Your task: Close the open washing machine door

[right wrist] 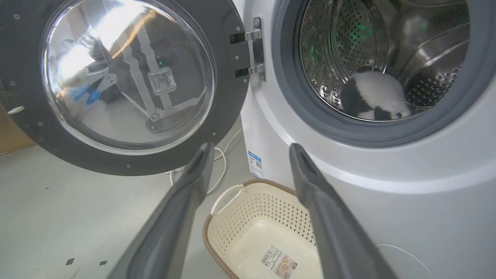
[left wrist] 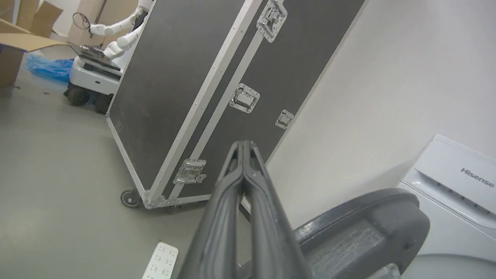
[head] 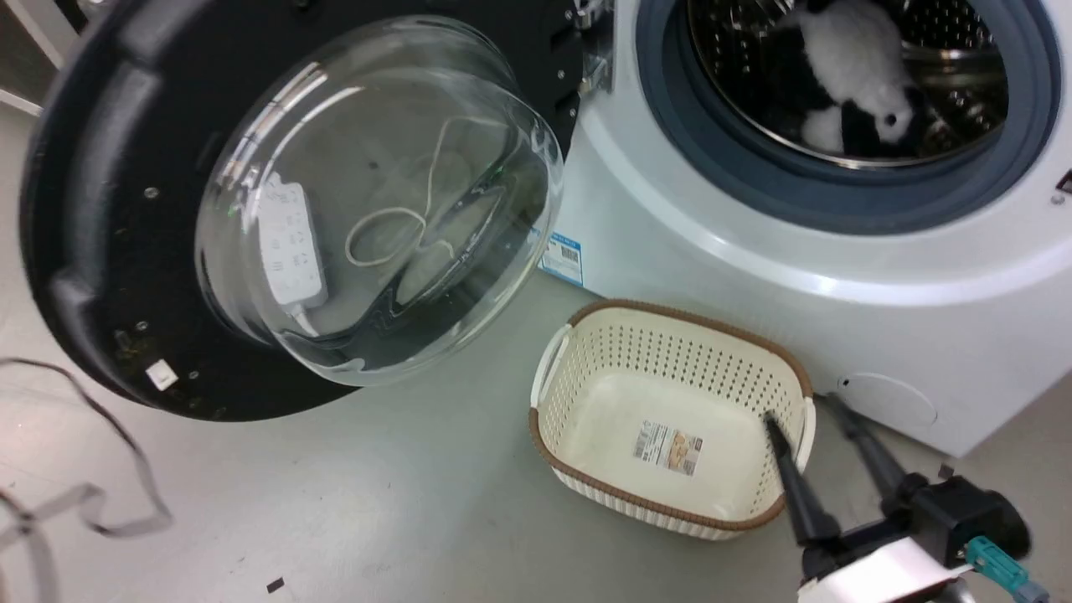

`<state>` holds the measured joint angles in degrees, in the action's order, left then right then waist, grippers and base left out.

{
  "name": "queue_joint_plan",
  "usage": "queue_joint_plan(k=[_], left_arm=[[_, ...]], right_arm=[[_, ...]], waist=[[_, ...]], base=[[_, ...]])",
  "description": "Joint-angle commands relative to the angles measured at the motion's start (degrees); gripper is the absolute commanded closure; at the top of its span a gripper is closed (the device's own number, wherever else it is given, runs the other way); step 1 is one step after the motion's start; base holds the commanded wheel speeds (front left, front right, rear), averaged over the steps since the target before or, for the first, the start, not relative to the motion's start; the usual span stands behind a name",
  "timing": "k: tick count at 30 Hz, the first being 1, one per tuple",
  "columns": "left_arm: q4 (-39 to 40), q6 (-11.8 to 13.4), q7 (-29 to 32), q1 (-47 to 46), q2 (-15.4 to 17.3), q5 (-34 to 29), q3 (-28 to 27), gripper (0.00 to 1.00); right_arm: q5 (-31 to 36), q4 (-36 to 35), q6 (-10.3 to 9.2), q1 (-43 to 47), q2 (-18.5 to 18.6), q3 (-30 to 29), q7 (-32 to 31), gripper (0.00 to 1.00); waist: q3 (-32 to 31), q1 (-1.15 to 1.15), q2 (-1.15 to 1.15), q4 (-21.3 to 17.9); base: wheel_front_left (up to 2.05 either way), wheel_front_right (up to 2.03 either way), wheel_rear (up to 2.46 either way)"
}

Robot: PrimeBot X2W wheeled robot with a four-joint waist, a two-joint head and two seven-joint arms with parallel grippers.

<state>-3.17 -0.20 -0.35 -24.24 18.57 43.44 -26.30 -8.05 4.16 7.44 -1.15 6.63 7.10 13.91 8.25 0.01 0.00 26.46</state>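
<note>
Left jaws clenched empty near open washing machine door [left wrist: 360, 228], right jaws released near basket [right wrist: 267, 213]

Soft even indoor light; faint shadows; bright glare on the glass of the round black washing machine door [right wrist: 128, 73]; perforated steel drum [head: 955, 50] dim; wrist views bow at edges.

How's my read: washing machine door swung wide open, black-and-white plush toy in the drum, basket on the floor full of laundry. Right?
One slip: the basket is empty, with just a label stuck to its bottom, as the head view shows. The rest holds: the washing machine door is swung wide open and the black-and-white plush toy lies in the drum.
</note>
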Motion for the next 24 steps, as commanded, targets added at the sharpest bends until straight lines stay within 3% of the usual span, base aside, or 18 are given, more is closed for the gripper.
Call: queue_joint_plan(k=[1, 6, 14, 24], left_arm=[[-1.19, 0.28, 1.16, -1.3, 0.92, 1.59, -0.92, 1.0], [-11.78, 2.25, 10.51, -7.79, 5.88, 10.07, -4.25, 1.0], [-22.97, 5.21, 23.55, -13.43, 6.58, 18.77, -4.65, 1.0], [-21.29, 2.94, 38.39, -8.82, 6.06, 25.24, -2.85, 1.0]], right_arm=[[-0.48, -0.23, 0.04, -0.34, 0.45, 0.04, 0.51, 0.0], [-1.16, -0.24, 0.05, -1.05, 0.91, 0.58, 1.08, 0.0], [-1.34, -0.37, 0.05, -1.81, 0.98, -0.33, 1.08, 0.0], [-1.49, 0.11, 0.05, -1.55, 0.91, -0.56, 1.08, 0.0]], waist=[[0.71, -0.01, 0.0, -0.53], [2.17, -0.01, 0.0, -1.2], [2.68, -0.01, 0.0, -3.06], [1.28, -0.01, 0.0, -4.63]], base=[[0.0, 0.0, 0.0], [0.0, 0.0, 0.0], [0.0, 0.0, 0.0], [0.0, 0.0, 0.0]])
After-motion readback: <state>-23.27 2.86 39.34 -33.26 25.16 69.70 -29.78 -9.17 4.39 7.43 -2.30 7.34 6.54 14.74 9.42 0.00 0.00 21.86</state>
